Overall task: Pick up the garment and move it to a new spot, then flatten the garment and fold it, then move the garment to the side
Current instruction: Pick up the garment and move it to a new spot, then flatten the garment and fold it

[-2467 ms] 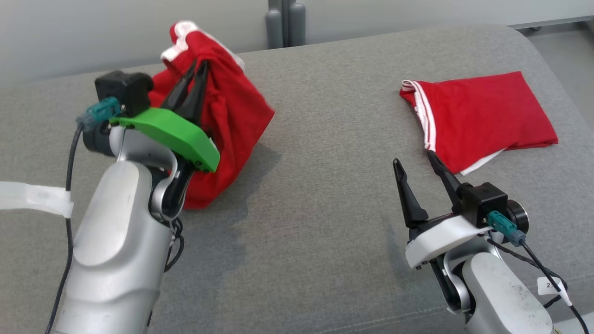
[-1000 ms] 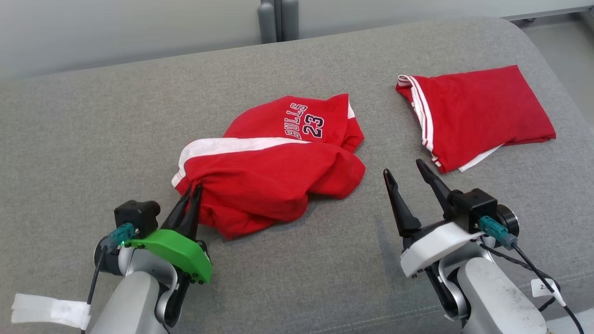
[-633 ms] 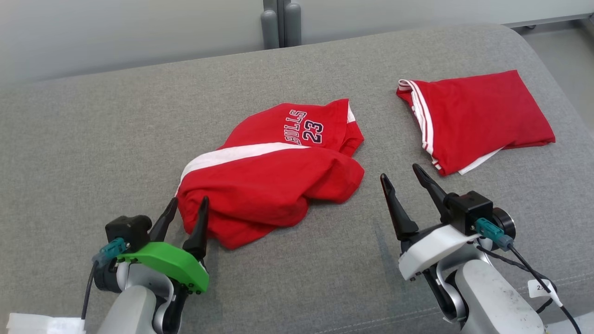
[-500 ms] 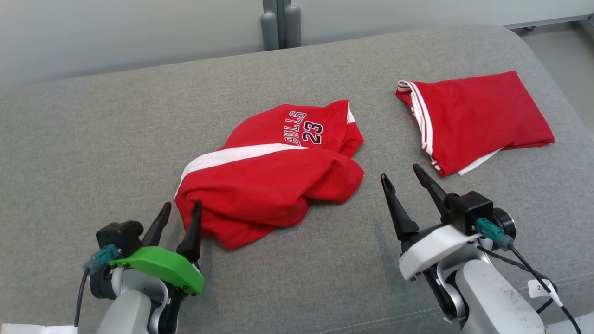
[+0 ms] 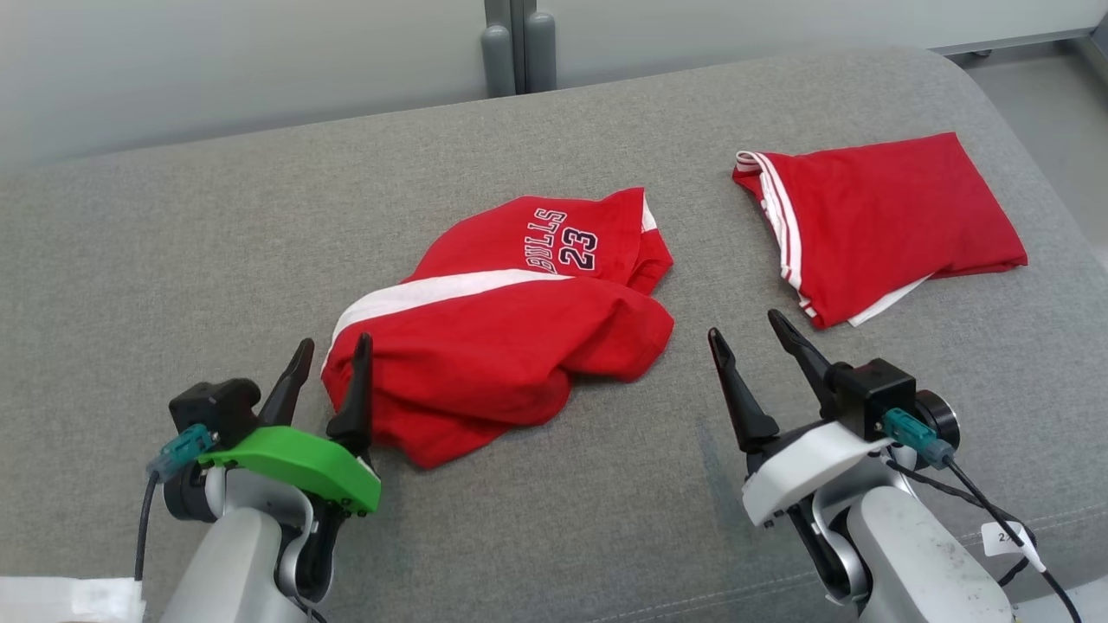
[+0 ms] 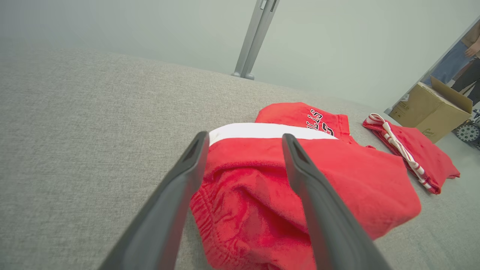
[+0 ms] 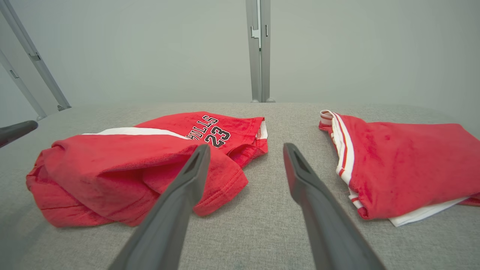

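Left gripper: lower left of head view, fingers spread wide, nothing clamped. The finger nearer frame centre overlaps the near-left edge of the crumpled garment; contact cannot be judged. In the left wrist view the bunched red hem sits between and beyond the two fingers

Right gripper: lower right of head view, fingers likewise wide apart, empty, over bare grey cushion, between the crumpled garment and the folded red garment, touching neither

Crumpled garment: centre of frame, bunched on the cushion; red, white band across it, "BULLS 23" print on its upper part, turned sideways in head view

Folded red garment: upper right, flat, white stripes along its left edge

Cardboard box: far right of left wrist view, beyond the cushion
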You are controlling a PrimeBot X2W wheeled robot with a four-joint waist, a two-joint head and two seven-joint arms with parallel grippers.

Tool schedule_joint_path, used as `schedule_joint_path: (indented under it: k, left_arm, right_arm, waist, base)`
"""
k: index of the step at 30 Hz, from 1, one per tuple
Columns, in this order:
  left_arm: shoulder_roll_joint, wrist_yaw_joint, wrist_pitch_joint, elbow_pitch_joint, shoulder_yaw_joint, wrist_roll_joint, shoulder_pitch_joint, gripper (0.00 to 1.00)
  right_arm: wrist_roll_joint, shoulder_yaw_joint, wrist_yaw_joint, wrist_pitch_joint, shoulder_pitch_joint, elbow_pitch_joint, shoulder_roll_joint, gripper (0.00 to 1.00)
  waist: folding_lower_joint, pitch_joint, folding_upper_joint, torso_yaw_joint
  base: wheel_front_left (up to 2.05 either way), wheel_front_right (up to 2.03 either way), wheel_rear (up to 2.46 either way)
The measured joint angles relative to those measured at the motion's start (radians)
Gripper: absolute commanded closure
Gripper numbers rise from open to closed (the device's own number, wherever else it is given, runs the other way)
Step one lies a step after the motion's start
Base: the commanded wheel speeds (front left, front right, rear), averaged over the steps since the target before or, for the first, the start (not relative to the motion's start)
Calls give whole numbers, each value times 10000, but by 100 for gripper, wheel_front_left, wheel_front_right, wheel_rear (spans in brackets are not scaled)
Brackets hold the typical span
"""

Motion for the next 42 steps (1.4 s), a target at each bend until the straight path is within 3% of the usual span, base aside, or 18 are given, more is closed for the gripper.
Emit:
schedule_joint_path:
  k: [13,22,31,32,34,35,42]
  left_arm:
    - [-27,431,1183,1091,-548,447,-1193,0]
    - [82,439,2817,2125,-1526,1218,-2416,0]
    - [401,201,3707,2608,-2439,2125,-3123,0]
    - [399,201,3707,2692,-2477,2188,-3152,52]
    - [407,199,3707,2803,-2512,2253,-3170,91]
    - [401,190,3707,2836,-2543,2251,-3173,100]
    - [311,107,3329,2949,-2660,2347,-3324,100]
  right_arm:
    - [-12,255,184,0,-32,128,94,0]
    - [-59,642,466,0,-239,238,140,0]
    - [-58,422,408,0,-247,270,142,0]
    - [-56,393,407,0,-258,270,140,0]
    - [-50,341,405,0,-274,270,144,0]
    - [-33,291,347,0,-274,268,148,0]
    - [-23,150,318,0,-290,267,148,0]
  waist:
    - [0,102,0,-460]
    - [0,227,0,-935]
    - [0,563,0,-1449]
    - [0,605,0,-1475]
    - [0,665,0,-1500]
    - [0,682,0,-1491]
    - [0,669,0,-1215]
  base:
    - [0,0,0]
    - [0,0,0]
    - [0,0,0]
    - [0,0,0]
    - [0,0,0]
    - [0,0,0]
    - [0,0,0]
